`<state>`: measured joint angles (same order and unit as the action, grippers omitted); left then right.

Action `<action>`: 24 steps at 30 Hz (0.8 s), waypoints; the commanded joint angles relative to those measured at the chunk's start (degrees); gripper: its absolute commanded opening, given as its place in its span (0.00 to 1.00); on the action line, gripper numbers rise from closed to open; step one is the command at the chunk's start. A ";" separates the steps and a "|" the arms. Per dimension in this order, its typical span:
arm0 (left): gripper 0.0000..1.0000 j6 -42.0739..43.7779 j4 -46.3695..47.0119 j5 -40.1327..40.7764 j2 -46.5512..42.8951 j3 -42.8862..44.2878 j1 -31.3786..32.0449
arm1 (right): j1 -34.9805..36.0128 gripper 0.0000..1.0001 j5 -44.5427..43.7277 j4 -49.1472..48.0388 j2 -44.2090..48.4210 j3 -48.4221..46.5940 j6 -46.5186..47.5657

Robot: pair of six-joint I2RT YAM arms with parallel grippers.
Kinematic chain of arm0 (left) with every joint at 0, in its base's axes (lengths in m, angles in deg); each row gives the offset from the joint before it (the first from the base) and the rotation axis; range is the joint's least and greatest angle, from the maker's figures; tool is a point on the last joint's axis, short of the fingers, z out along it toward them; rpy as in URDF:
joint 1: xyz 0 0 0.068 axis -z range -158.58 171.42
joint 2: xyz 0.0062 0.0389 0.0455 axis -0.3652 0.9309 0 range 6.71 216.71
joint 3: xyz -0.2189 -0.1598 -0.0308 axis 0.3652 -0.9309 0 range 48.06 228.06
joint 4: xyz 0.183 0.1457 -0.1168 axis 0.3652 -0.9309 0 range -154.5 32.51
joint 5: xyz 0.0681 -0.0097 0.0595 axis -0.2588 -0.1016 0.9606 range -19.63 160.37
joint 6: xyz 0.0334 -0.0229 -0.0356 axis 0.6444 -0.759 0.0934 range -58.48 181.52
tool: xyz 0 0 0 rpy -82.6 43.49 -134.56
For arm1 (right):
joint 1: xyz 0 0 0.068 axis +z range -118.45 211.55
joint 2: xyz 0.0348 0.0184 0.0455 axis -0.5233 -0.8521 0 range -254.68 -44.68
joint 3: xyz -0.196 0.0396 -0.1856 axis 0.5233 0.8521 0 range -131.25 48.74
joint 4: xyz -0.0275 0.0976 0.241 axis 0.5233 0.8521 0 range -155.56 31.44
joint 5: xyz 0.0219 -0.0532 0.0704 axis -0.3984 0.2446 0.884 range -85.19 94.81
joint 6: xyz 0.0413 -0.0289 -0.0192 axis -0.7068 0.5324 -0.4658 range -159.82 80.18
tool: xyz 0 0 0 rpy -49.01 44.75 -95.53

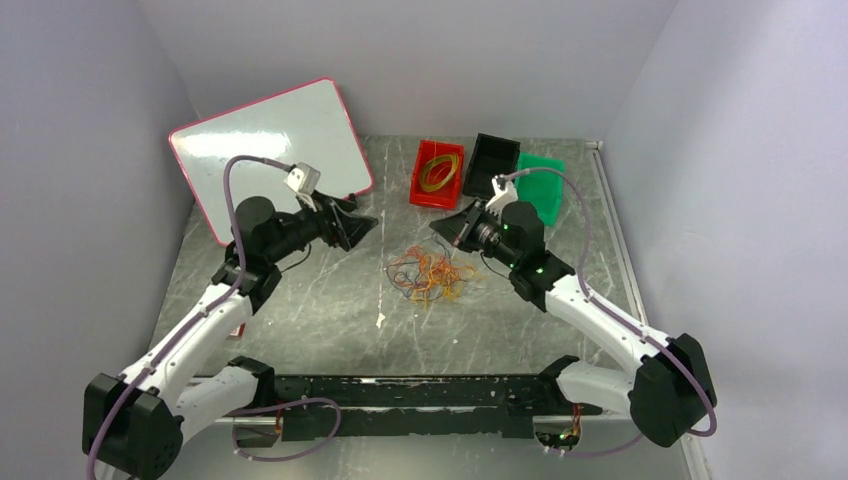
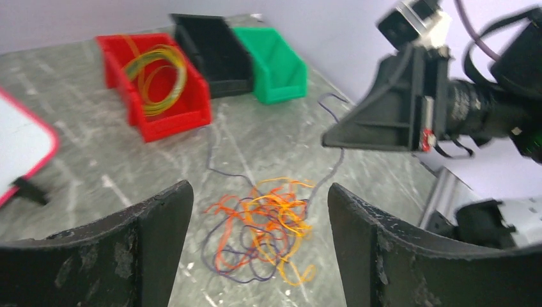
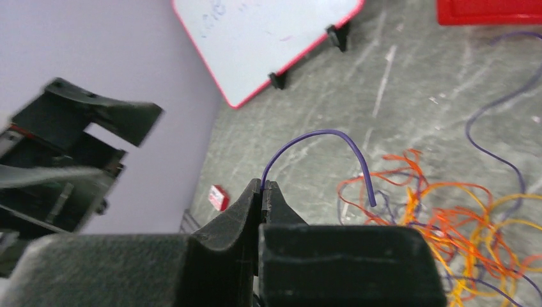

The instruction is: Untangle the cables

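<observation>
I count 1 tangle of cables mid-table, between 2 grippers. My left gripper spread wide; my right gripper pinched on purple cable. 3 bins: red bin, black bin, green bin. 1 whiteboard. Grey marbled table, lilac walls.

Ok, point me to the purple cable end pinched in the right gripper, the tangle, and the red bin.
purple cable (image 3: pixel 319 132): right wrist view, top of its raised arch.
tangle of cables (image 2: pixel 271 220): left wrist view, middle of the orange loops.
red bin (image 2: pixel 176 125): left wrist view, its near front wall.
</observation>
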<state>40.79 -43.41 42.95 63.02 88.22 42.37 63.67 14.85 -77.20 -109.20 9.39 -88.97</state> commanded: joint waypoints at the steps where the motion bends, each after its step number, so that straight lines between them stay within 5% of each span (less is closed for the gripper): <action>1: 0.81 -2.16 12.28 -9.93 1.38 -1.57 2.60 | 0.31 0.00 4.35 -2.39 0.53 -4.85 -1.71; 7: 0.82 1.48 13.31 -0.73 3.55 -1.50 11.44 | 0.31 0.00 4.23 0.64 -0.26 -8.51 -3.74; 11: 0.82 -2.17 28.35 1.28 5.10 -8.55 12.97 | 0.31 0.00 5.24 0.26 -0.35 -8.67 -5.29; 16: 0.80 3.38 47.29 4.07 9.23 -16.10 15.78 | 0.32 0.00 6.55 0.08 -0.23 -9.47 -5.86; 24: 0.77 12.22 56.55 1.02 20.19 -11.25 20.44 | 0.40 0.00 7.26 1.25 -0.07 -10.41 -5.57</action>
<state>47.06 1.79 44.88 80.22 73.84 60.45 63.67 20.93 -76.41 -109.46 0.69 -94.06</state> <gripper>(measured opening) 0.757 0.018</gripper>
